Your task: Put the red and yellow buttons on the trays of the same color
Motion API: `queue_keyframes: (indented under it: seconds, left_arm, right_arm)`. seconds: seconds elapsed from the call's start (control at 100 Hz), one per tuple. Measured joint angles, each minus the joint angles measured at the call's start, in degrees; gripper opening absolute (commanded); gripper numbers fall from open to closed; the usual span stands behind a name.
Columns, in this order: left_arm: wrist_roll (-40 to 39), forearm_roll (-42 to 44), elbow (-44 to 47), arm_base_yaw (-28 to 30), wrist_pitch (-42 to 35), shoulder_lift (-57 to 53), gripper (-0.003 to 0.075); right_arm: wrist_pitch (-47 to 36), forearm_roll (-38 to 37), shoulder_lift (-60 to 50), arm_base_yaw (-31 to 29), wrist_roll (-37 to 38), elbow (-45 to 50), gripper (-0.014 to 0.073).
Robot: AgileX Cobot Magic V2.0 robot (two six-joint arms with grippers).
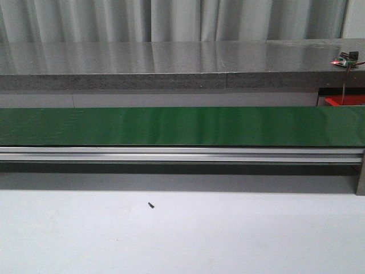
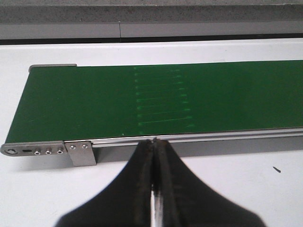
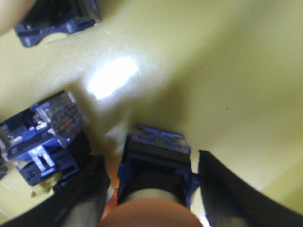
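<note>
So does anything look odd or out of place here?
A small dark screw lies loose on the white table in front of the green conveyor belt. Also, the button between the right gripper's fingers looks reddish-orange over a yellow tray.

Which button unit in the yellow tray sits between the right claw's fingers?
The blue-bodied button with the orange-looking cap; the open right claw straddles it. The other two lie outside the fingers.

3 buttons [image 3: 156, 165], 1 yellow tray [image 3: 213, 71], 1 conveyor belt [image 1: 182, 125]
</note>
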Motion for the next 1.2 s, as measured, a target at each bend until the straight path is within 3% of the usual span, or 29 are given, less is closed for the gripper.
queue_keyframes:
  seconds: [0.28,0.63,0.73,0.94,1.2]
  left_arm:
    - [0.0,0.0,0.0,0.0,0.0,0.0,-0.0020]
    - [0.0,0.0,0.0,0.0,0.0,0.0,-0.0020]
    - [0.0,0.0,0.0,0.0,0.0,0.0,-0.0020]
    - [0.0,0.0,0.0,0.0,0.0,0.0,-0.0020]
    - [0.0,0.0,0.0,0.0,0.0,0.0,-0.0020]
  right_arm:
    - [0.1,0.1,-2.9,0.0,0.1,0.0,0.0486]
    - [4.9,0.1,-16.3,0.5,0.4,0.0,0.0481]
    - [6.3,0.0,-21.3,2.5,0.4,0.0,0.0367]
    - [9.9,0.0,-29.1,10.9,-0.8,0.0,-0.0074]
    - [12.2,0.0,-35.2,20.5,-1.4,0.0,-0.0067]
